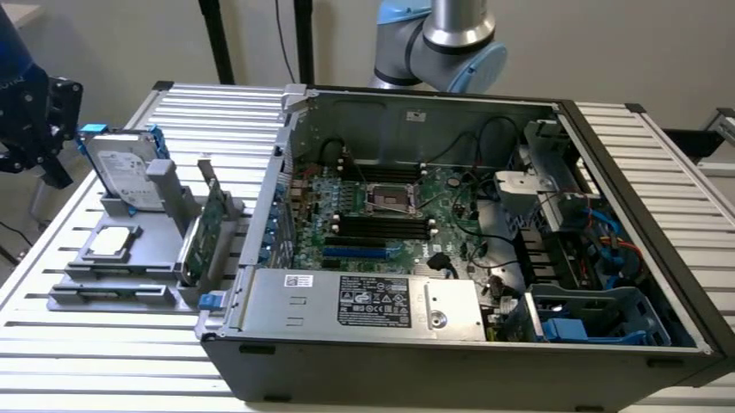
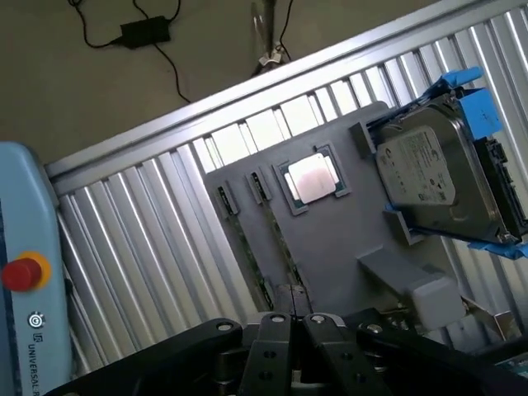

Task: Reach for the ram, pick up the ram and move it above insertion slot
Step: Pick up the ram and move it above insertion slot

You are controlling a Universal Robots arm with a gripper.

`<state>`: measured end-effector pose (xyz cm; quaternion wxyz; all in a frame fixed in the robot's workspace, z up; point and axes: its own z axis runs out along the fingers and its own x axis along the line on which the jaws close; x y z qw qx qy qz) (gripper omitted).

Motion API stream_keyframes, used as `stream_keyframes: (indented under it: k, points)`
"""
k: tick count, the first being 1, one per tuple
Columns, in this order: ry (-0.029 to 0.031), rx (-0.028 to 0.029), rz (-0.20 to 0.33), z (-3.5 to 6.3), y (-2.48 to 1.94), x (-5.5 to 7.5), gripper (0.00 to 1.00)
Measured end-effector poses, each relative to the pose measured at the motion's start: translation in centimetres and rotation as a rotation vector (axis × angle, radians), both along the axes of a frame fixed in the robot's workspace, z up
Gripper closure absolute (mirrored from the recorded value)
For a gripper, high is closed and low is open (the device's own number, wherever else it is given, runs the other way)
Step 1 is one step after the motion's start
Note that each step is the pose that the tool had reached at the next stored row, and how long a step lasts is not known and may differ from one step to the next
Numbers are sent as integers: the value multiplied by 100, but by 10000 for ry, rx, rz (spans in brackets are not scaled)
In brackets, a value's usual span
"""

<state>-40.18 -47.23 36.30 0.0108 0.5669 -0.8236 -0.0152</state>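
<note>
End effector [image 2: 291,320] closed, over gray holder [image 2: 346,239]; processor chip [image 2: 312,177] and blue-railed hard drive [image 2: 433,177] sit on holder.

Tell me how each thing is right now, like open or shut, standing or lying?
computer case, open, side panel off
hard drive, standing upright in the grey holder
processor chip, lying flat in the holder
ram, on edge in the holder, not picked up
gripper, shut, empty

A ribbed silver aluminium table [image 1: 103,353] carries two things directly: a flat grey plastic parts holder [image 1: 109,297] (toward the exterior view's left) and, just beside it, an open dark-grey metal computer case [image 1: 460,366].
</note>
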Motion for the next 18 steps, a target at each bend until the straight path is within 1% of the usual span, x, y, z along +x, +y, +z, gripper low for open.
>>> stream_keyframes:
  k: [18]
  points:
    - [-2,0,3280,0,0,0,89]
